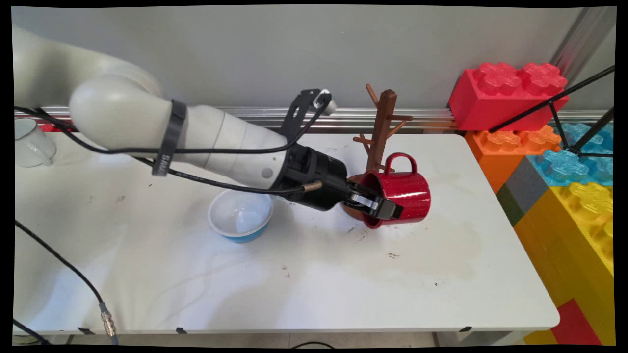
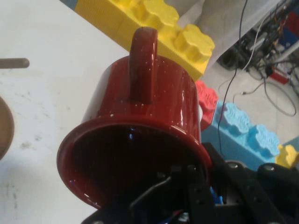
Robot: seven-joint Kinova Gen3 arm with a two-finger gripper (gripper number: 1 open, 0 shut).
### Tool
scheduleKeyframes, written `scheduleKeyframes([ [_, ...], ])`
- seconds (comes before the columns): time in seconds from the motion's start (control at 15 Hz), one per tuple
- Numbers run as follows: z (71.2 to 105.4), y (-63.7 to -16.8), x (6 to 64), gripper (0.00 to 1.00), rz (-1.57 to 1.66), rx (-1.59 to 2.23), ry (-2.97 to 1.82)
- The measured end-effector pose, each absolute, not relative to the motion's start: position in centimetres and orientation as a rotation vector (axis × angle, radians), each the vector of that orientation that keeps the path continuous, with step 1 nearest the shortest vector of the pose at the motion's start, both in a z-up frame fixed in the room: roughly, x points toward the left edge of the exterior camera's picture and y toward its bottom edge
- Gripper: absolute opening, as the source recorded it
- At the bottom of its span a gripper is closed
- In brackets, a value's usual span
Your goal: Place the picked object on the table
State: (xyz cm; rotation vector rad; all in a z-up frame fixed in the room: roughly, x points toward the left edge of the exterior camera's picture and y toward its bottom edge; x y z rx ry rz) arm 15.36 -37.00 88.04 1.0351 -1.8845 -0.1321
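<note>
Currently, we are recording the following.

Gripper state: we are pinching the rim of the mug (image 1: 405,193) with the gripper (image 1: 380,208); one finger is lying inside the mouth, the other outside the wall, as the hand view shows.

Mug position: we are holding the mug (image 2: 135,135) on its side, mouth toward the arm, handle (image 1: 401,162) pointing up. It is hanging just in front of the mug tree (image 1: 382,130) and over that tree's base. It is not touching the table (image 1: 314,274).

Grip advice: in our judgement a rim pinch on a glazed wall is prone to slipping, so we are recommending slow wrist turns and keeping the handle clear of the tree's pegs.

Nearby items: we are seeing a bowl (image 1: 240,214), white inside and blue outside, below the forearm, well apart from the mug; a pale cup (image 1: 30,142) is standing at the far left edge.

Surface: we are working over a white top carrying smudges, dark specks and a faint stain near the mug.

Room: we are noting a grey wall behind, large toy bricks (image 1: 554,162) stacked at the right, and black cables trailing from the arm.
</note>
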Motion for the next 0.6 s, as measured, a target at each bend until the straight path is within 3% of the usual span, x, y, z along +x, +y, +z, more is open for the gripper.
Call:
scheduleKeyframes([
  [0.6, 91.7, -37.8, 17.3, 0.00, -0.128, 1.058, -2.040],
])
